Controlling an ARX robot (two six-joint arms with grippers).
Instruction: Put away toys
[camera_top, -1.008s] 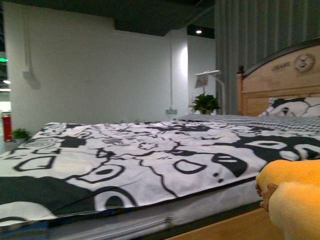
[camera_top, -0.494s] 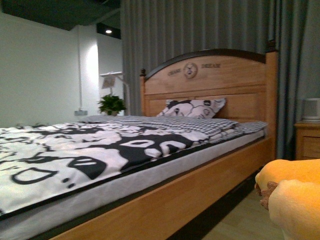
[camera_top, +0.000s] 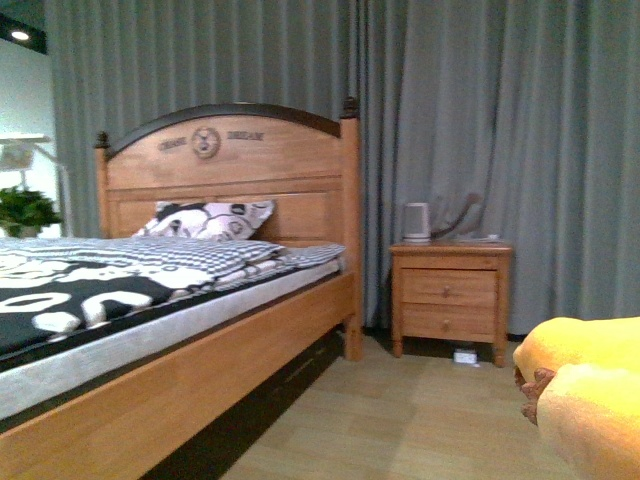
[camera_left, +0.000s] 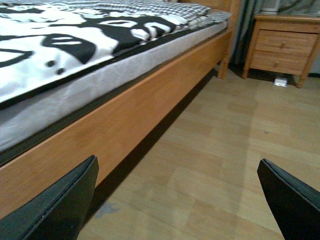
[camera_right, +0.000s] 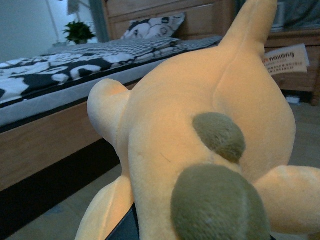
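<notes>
The orange-yellow plush toy (camera_top: 590, 390) fills the lower right corner of the front view, held up off the floor. In the right wrist view its rounded body (camera_right: 200, 150) takes up most of the picture, with two dark spots and stubby limbs. My right gripper is shut on the toy and almost wholly hidden under it; only a dark sliver of one of its fingers (camera_right: 125, 229) shows. My left gripper (camera_left: 175, 200) is open, its two black fingers wide apart over bare wooden floor beside the bed, holding nothing.
A wooden bed (camera_top: 200, 350) with a black-and-white quilt and a pillow (camera_top: 205, 220) runs along the left. A wooden nightstand (camera_top: 450, 290) with a white box-shaped device stands against grey curtains. Wood floor (camera_top: 400, 420) lies between them. A potted plant (camera_top: 25, 210) is far left.
The front view has swung right, from the quilt to the headboard, then the nightstand and curtains. The plush toy keeps its place in the lower right corner.
</notes>
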